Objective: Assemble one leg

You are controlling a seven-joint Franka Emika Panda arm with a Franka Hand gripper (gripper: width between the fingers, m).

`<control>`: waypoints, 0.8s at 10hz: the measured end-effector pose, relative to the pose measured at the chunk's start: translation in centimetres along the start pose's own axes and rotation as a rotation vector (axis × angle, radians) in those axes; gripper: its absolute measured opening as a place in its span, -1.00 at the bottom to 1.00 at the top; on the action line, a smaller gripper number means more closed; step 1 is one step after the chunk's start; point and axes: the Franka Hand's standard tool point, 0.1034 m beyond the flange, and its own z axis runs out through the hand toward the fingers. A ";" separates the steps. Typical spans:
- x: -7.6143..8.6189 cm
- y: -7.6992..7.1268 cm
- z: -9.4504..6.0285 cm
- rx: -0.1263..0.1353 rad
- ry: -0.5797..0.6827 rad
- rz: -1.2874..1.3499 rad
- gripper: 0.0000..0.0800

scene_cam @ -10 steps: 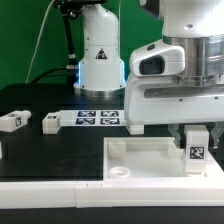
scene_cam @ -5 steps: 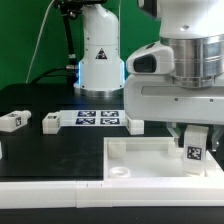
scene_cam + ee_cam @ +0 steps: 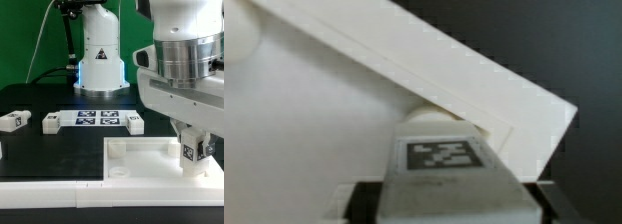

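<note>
Hand (image 3: 193, 157) grips leg (image 3: 188, 152) at tray (image 3: 140, 152) corner; black tabletop (image 3: 55, 150), green backdrop (image 3: 20, 45).

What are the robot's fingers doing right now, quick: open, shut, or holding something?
The gripper: closed, holding a leg between its fingers.

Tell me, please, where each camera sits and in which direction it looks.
Exterior view: sits off the arm, low beside the table, looks across the black table toward the robot base; the arm's wrist and the gripper fill the exterior view's right.
Wrist view: sits on the wrist, looks down along the gripper onto the leg and a corner of the white square piece; only the fingers show.
Shared: the gripper, the leg, the white square piece.
</note>
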 end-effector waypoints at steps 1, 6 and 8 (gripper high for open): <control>-0.2 0.0 0.0 -0.001 0.001 0.093 -0.27; -0.7 -0.2 0.1 0.005 -0.013 0.376 -0.02; -0.7 -0.2 0.1 0.005 -0.012 0.347 0.54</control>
